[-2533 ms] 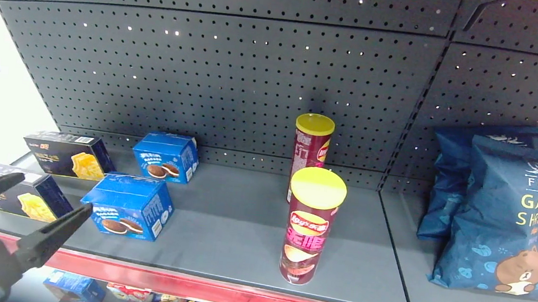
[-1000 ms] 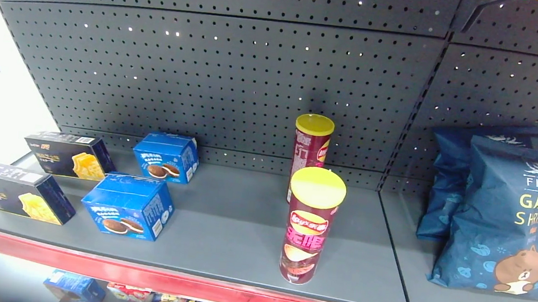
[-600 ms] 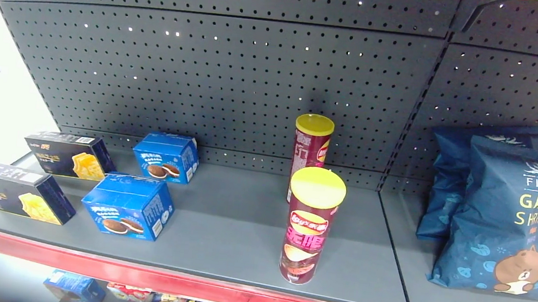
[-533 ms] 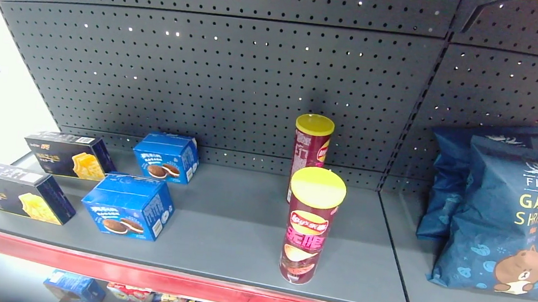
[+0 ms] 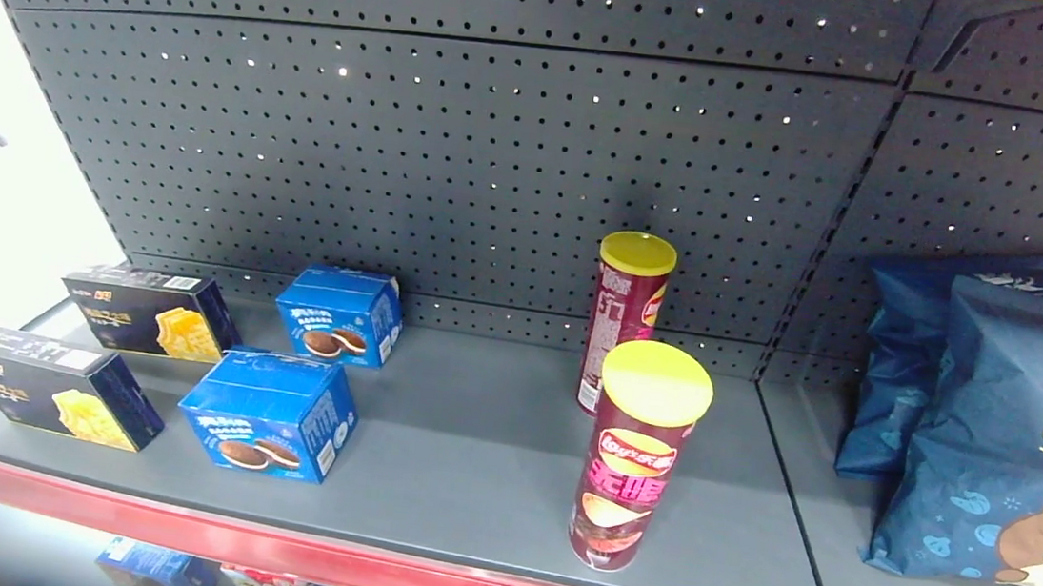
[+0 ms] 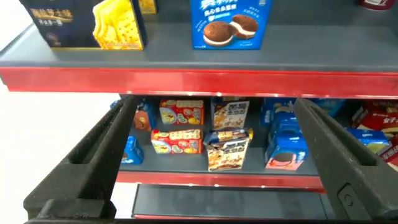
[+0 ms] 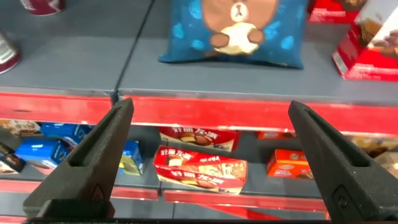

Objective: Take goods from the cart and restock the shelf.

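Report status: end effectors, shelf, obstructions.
Left end effector open, empty. Right end effector open, empty. Shelf part-stocked: chip cans, cookie boxes, snack bags. Nothing blocking shelf front.

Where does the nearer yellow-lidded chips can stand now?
In the head view the nearer chips can stands upright near the front of the shelf, right of centre, just before the second can and left of the blue bags.

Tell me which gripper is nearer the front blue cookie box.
Left. The left gripper faces the shelf edge just below the front blue cookie box; the right gripper faces the bear bag, much farther along.
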Tool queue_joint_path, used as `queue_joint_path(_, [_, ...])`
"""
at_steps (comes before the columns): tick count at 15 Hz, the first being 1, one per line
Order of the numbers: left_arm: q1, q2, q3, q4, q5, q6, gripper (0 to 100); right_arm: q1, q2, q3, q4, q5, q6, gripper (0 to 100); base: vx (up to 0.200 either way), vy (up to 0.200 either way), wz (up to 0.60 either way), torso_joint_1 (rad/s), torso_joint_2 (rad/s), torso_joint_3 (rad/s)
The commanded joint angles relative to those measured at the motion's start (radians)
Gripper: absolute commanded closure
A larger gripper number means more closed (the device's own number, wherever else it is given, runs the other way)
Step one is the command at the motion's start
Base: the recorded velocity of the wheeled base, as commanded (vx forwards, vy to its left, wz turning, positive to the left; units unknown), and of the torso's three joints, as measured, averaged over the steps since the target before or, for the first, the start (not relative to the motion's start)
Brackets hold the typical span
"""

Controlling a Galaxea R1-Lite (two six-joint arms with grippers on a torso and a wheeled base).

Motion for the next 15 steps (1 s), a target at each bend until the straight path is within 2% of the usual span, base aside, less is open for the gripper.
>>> queue_joint_path(1, [-0.001, 0.005, 0.0, 0.0, 0.001, 0.0, 0, 0.0, 0.002, 0.0, 0.0, 0.001, -0.003, 0, 0.0, 0.0, 0.0, 0.0, 0.0, 0.0])
queue_joint_path(4, [-0.001, 0.005, 0.0, 0.0, 0.001, 0.0, 0, 0.0, 0.002, 0.0, 0.0, 0.003, -0.003, 0, 0.0, 0.0, -0.6, -0.004, 0.0, 0.002])
queue_joint_path(15, [-0.001, 0.005, 0.0, 0.0, 0.001, 0.0, 0, 0.0, 0.002, 0.0, 0.0, 0.004, -0.004, 0, 0.0, 0.0, 0.0, 0.0, 0.0, 0.0])
